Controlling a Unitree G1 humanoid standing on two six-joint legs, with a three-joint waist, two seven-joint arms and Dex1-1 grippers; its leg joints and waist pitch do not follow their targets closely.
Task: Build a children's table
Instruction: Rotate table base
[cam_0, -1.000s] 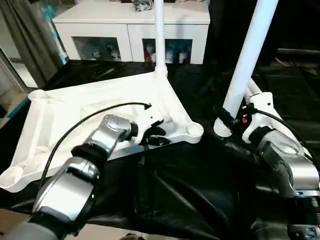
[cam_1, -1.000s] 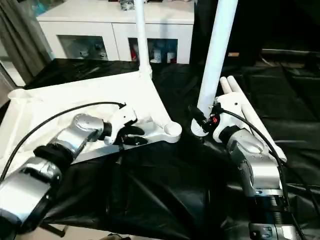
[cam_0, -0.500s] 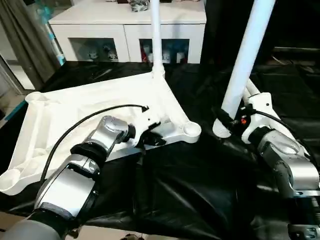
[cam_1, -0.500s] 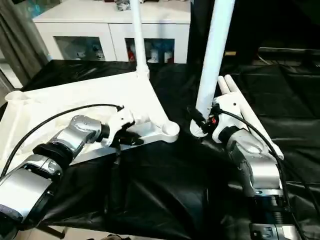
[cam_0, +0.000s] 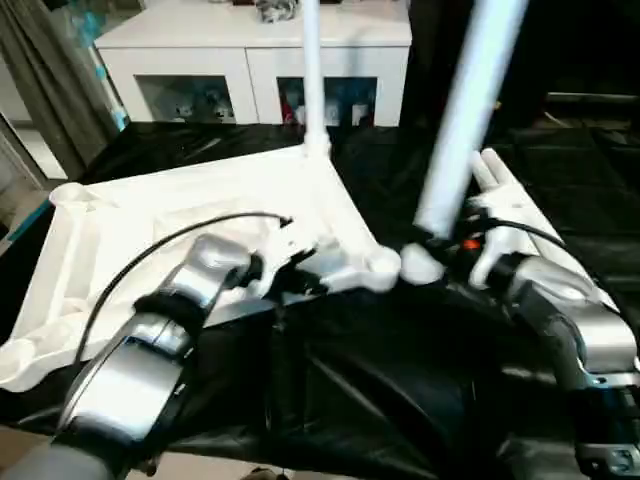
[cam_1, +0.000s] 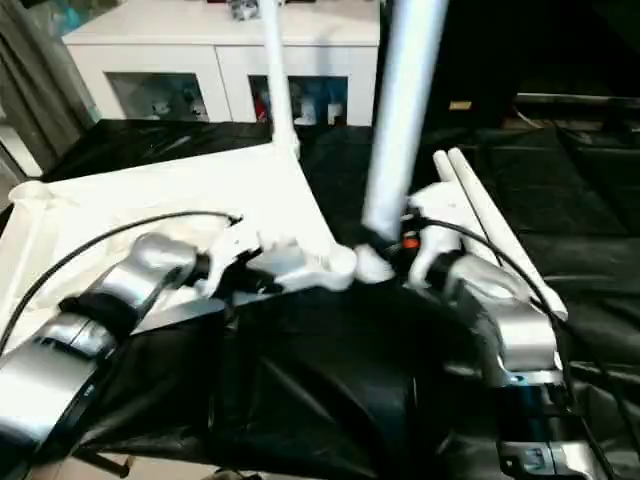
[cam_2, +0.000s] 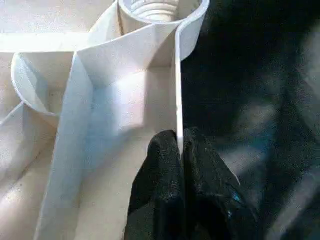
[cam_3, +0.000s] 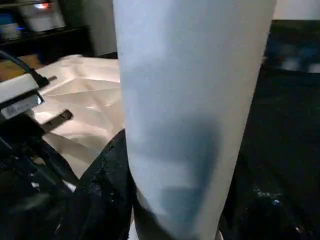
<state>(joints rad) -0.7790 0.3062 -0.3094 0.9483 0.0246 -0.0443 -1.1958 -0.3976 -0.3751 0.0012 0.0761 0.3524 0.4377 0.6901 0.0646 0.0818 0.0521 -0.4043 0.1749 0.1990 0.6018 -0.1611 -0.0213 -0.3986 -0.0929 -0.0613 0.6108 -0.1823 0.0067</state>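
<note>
Upside down on the black-draped counter (cam_0: 400, 400): the tabletop (cam_0: 160, 220), ribbed underside up, one leg (cam_0: 312, 70) already standing in the far corner socket, well beyond the left claw. Two spare legs (cam_0: 505, 195) lying on the cloth just behind the right claw.

Step in hand, by the look of it: fitting the second leg. Left claw (cam_2: 180, 150) pinched tight on the thin side wall of the tabletop, one black finger (cam_2: 157, 170) inside the rim and the other outside, a little short of the near corner socket (cam_0: 383, 262) (threaded inside, as the left wrist view shows). Clearly a bracing grip, to keep the tabletop from sliding.

Right claw (cam_3: 165, 210) wrapped around the held leg (cam_0: 462, 110) low on the tube, black fingers on either side. Leg near upright, leaning slightly, its flared end (cam_0: 422, 266) just beside the near socket and on the side away from the left claw; touching the socket rim or only close, impossible to tell.

Next move, as a judgement: lift the flared end clear of the rim, bring it over the socket mouth, straighten the tube to stand square with the tabletop, then lower and probably twist to catch the threads. Needs the left claw's hold firm throughout, since a sideways push at that corner could skate the whole tabletop across the cloth.
</note>
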